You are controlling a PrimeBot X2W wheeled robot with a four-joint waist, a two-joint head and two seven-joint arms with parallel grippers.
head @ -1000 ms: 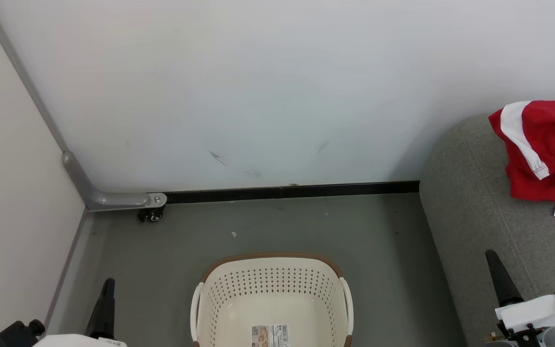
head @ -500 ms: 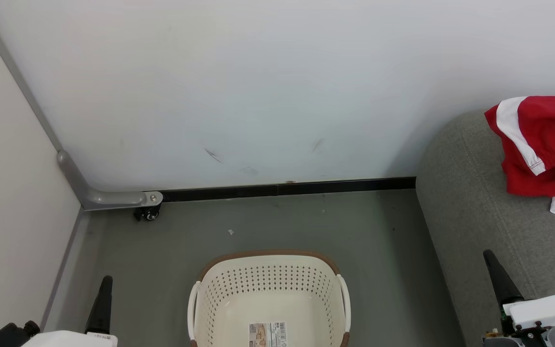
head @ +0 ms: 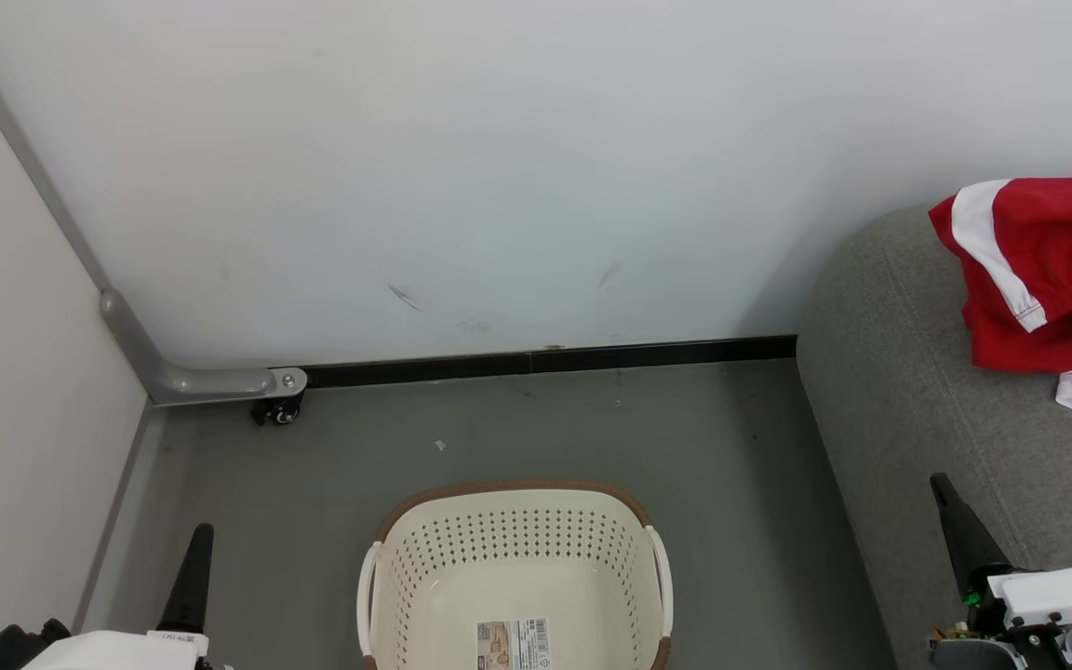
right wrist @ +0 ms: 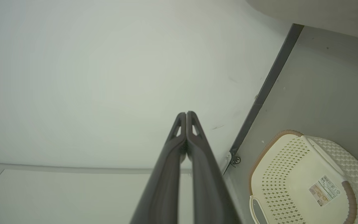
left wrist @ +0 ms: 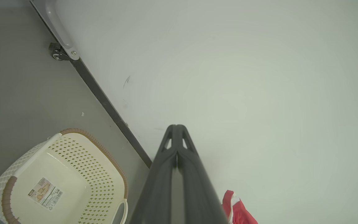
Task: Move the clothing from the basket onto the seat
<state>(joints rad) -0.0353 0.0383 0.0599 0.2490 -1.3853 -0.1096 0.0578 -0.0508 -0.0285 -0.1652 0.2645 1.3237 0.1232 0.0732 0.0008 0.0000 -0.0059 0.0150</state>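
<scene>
The basket [head: 510,488], between the left tool [head: 200,547] and right tool [head: 946,496], is empty. The clothing [head: 1048,279] lies on the seat [head: 899,409] beyond the right tool. Both tools are pressed together, holding nothing. The task does not look done.

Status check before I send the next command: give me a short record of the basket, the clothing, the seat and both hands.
basket: on the grey floor, no clothing inside, just a printed label on its bottom
clothing: red with white trim, bunched on the seat, cut off by the head view's right edge
seat: grey, to the right of the basket
left hand: shut, holding nothing
right hand: shut, holding nothing
task: does not look complete from what is visible
</scene>
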